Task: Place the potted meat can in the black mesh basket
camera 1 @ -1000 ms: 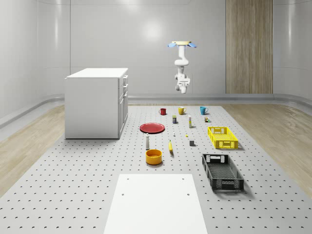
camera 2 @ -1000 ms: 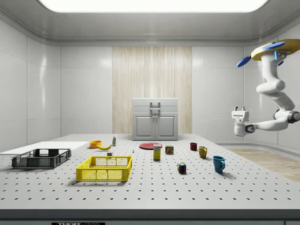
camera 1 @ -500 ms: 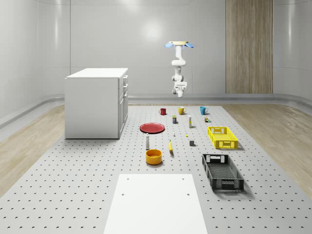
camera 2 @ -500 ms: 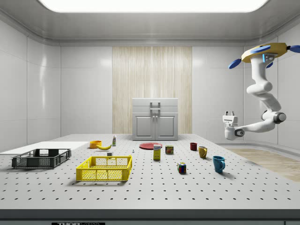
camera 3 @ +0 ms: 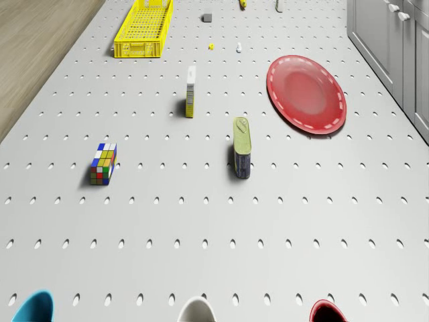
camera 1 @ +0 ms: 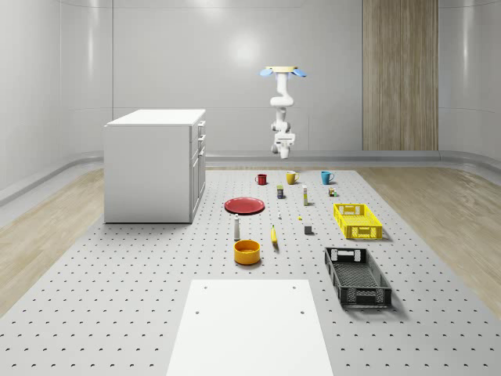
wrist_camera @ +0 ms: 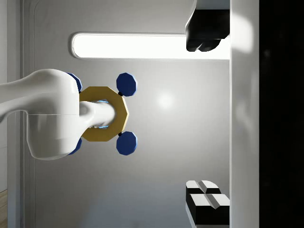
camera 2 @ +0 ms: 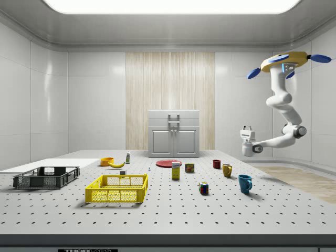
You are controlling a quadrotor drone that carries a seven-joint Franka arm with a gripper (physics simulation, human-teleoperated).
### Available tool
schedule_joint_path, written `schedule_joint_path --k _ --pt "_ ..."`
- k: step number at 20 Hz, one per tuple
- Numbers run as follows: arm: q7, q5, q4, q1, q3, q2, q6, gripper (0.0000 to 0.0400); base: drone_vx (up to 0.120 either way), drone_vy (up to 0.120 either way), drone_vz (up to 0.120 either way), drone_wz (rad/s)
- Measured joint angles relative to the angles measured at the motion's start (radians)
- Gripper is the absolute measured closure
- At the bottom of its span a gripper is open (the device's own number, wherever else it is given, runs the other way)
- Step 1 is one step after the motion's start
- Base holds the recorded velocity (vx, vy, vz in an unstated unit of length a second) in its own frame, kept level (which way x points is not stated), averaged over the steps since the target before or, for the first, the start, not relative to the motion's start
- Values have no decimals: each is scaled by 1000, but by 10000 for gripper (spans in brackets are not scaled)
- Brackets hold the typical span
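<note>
The potted meat can (camera 3: 242, 155), dark blue with a pale green top, stands on the perforated table between the red plate and a Rubik's cube; it also shows as the can (camera 1: 280, 190) and the can (camera 2: 189, 167). The black mesh basket (camera 1: 357, 276) sits at the table's near right in the whole-scene view, the basket (camera 2: 46, 177) far from the can. The drone (camera 2: 286, 59) hovers high over the table's far end, near the mugs. My gripper (camera 2: 246, 129) hangs in the air pointing upward, open and empty, with its fingers (wrist_camera: 206, 202) wide apart.
A white cabinet (camera 1: 156, 164) stands at the whole-scene view's left. On the table are a red plate (camera 3: 306, 92), a yellow crate (camera 3: 143, 28), a tall yellow-white box (camera 3: 190, 92), a Rubik's cube (camera 3: 103, 163), three mugs (camera 1: 291, 178), an orange bowl (camera 1: 246, 251) and a banana (camera 1: 274, 235).
The drone, arm and gripper have shifted toward the side view's left and slightly lower, coming in over the table's far end. Nothing on the table has moved.
</note>
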Motion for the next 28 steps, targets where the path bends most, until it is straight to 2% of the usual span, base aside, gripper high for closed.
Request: schedule_joint_path --k 15,28 --pt "0 -2 -5 -2 2 -7 10 0 120 -117 0 0" --pt "2 -22 -12 -7 18 -13 19 0 120 0 0 0"
